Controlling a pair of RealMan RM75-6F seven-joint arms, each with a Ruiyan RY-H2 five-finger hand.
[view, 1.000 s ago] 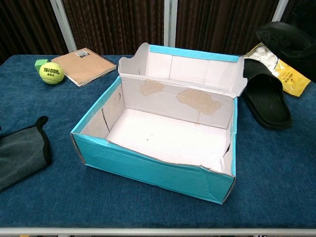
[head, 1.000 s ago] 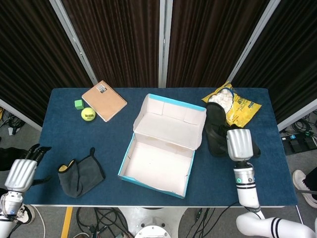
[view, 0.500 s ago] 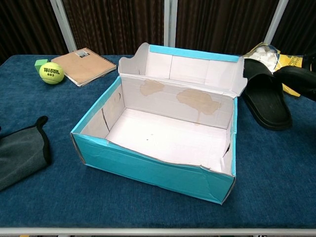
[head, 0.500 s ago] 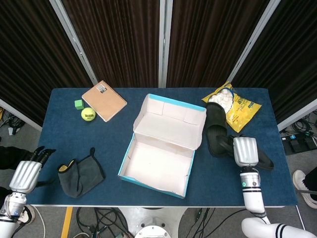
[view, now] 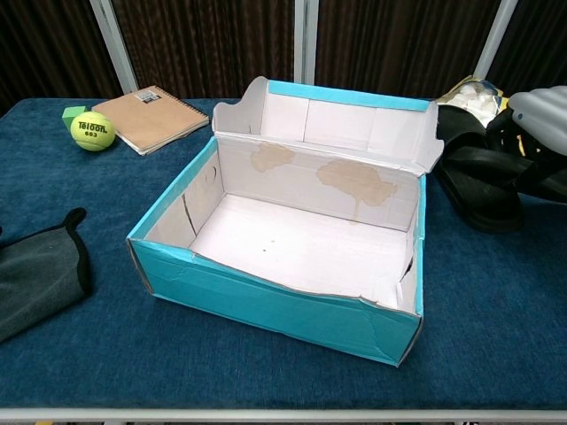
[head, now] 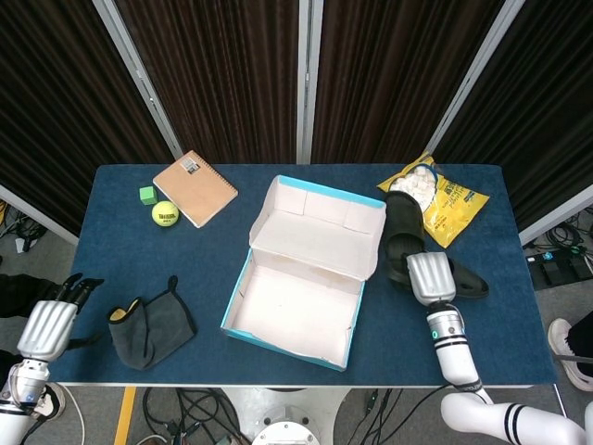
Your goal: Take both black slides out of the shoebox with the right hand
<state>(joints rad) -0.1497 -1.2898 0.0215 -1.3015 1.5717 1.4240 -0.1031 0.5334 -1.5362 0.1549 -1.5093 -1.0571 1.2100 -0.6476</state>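
Blue table [head: 519, 334]: both robot hands overhead.

Turquoise shoebox [head: 345, 355], black slides [head: 400, 239], yellow-green tennis ball [head: 164, 213]

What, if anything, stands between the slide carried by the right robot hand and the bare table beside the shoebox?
Nothing visible on the bare side. The right robot hand holds a black slide beside the other slide, which lies outside the empty shoebox. Open table lies on its far side.
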